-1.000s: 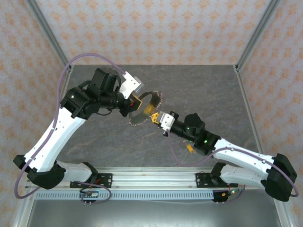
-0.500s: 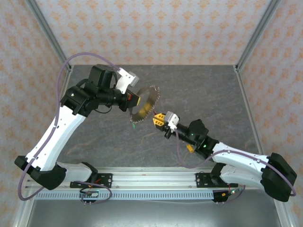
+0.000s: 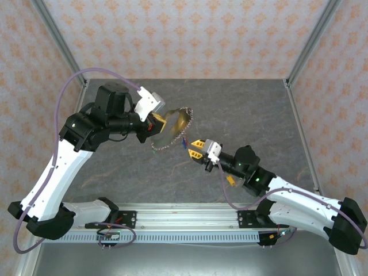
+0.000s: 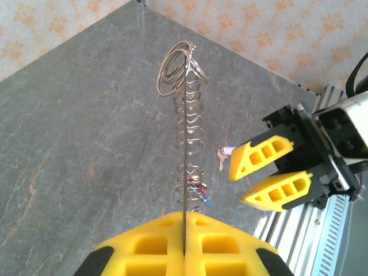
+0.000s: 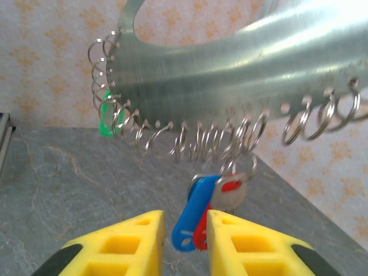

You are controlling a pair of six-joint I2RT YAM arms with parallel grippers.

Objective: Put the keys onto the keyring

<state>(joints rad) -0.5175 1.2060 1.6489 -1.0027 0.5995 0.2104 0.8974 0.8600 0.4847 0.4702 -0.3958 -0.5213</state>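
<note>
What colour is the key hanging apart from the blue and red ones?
Green key; right wrist view shows it best.

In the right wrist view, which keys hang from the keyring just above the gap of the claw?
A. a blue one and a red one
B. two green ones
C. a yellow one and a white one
A: a blue key and a red key hang together from the keyring, over the gap of the right claw; the one green key hangs far to the left.

The right gripper (image 3: 194, 148) has parted its jaws and backed toward the lower right, off the keyring (image 3: 169, 137), which the left gripper (image 3: 157, 121) carried slightly left.
</note>
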